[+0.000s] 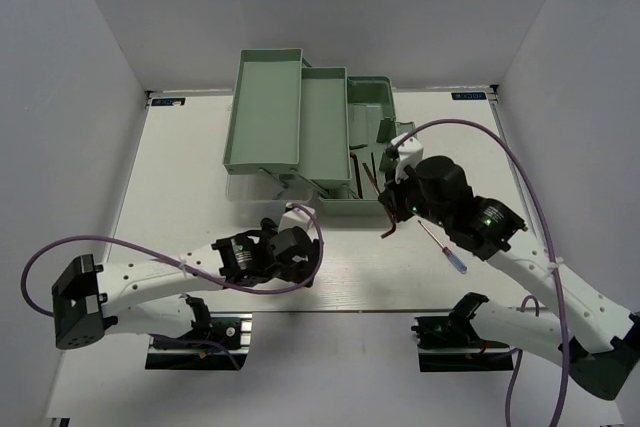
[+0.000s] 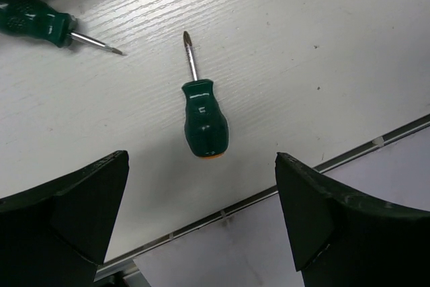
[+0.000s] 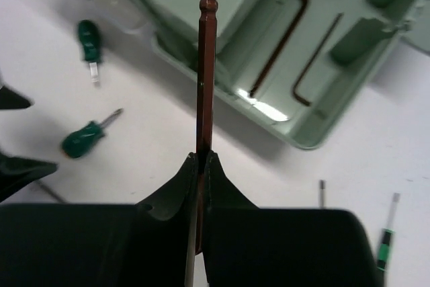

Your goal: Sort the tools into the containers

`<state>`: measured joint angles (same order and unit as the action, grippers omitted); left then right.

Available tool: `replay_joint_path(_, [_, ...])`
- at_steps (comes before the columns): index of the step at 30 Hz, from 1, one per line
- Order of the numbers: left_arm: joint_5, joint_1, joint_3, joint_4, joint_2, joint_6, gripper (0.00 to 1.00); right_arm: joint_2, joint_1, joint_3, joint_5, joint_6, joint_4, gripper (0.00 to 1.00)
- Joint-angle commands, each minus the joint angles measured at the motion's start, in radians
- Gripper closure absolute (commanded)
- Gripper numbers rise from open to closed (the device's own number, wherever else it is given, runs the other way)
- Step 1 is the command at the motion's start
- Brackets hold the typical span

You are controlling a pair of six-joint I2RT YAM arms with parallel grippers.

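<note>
Two hands we see: the left hand (image 2: 201,166), fingers wide apart, hangs over a stubby screwdriver (image 2: 205,119) on the desk (image 2: 302,45), a second screwdriver (image 2: 33,15) cut off at the edge; the right hand (image 3: 203,158) clamps a hex key (image 3: 207,65), lower shank hidden, short of the toolbox base (image 3: 295,136) holding two more keys (image 3: 279,38).
</note>
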<state>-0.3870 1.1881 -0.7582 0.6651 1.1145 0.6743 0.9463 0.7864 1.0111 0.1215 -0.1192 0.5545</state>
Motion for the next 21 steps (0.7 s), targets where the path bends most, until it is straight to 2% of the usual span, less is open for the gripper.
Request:
replay_joint_path(1, [0.004,0.015,0.005,-0.056,0.027,-0.015,0.00,0.054,-0.024,0.020,0.148,0.093,-0.019,1.00])
replay_joint_path(7, [-0.007,0.024,0.005,-0.075,0.117,0.011,0.00,0.247,-0.091,0.070,0.129,0.116,-0.228,1.00])
replay_joint_path(12, [-0.027,0.034,0.014,-0.062,0.177,0.051,0.00,0.439,-0.191,0.227,0.122,0.116,-0.223,1.00])
replay_joint_path(16, [-0.017,0.044,0.023,-0.073,0.211,0.071,0.00,0.601,-0.275,0.334,0.077,0.083,-0.156,1.00])
replay_joint_path(17, [-0.016,0.044,0.034,-0.084,0.231,0.071,0.00,0.617,-0.289,0.375,0.040,0.078,-0.145,0.83])
replay_joint_path(18, [-0.016,0.044,0.034,-0.084,0.241,0.082,0.01,0.641,-0.317,0.382,-0.006,0.075,-0.124,0.46])
replay_joint_path(19, [-0.016,0.044,0.034,-0.084,0.254,0.082,0.03,0.646,-0.326,0.395,-0.029,0.070,-0.114,0.31])
replay_joint_path(20, [-0.016,0.053,0.034,-0.084,0.267,0.082,0.03,0.641,-0.332,0.393,-0.052,0.066,-0.105,0.23])
replay_joint_path(21, [-0.016,0.053,0.034,-0.084,0.292,0.093,0.05,0.623,-0.348,0.388,-0.110,0.061,-0.094,0.19])
